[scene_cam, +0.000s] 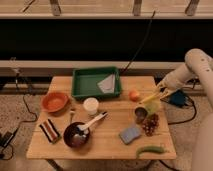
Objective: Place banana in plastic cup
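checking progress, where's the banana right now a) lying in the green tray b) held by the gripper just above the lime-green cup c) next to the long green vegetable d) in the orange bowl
b: the gripper, at the table's right side, is shut on the banana, which hangs just over the plastic cup.
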### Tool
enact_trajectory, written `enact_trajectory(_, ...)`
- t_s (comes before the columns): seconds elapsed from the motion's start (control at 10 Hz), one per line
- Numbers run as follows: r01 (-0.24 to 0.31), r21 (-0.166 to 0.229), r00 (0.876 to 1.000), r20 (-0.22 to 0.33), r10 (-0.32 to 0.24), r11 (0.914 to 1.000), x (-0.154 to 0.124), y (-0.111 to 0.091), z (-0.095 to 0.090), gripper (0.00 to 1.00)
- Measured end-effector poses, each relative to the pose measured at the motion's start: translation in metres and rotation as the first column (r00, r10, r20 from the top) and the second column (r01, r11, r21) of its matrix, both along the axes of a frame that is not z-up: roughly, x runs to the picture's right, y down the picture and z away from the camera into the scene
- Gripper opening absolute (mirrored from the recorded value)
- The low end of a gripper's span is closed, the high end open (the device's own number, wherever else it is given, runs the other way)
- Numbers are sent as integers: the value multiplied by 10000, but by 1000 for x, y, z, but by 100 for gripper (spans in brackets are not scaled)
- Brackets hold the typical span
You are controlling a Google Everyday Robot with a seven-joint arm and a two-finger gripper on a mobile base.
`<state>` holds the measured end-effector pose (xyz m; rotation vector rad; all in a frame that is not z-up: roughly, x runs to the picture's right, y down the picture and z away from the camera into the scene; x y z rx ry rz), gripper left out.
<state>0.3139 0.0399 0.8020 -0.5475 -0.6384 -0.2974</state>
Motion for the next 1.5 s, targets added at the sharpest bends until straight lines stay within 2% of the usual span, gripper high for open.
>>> enact_trajectory(1.1,-91,-103,9997,-229,89,9999,12,3,2,0)
enact_trajectory(1.2,-80,-192,9997,-217,75,9998,12,7,2,0)
enact_trajectory(1.5,130,-535,9997,-187,-140,9985,3,35,10,0)
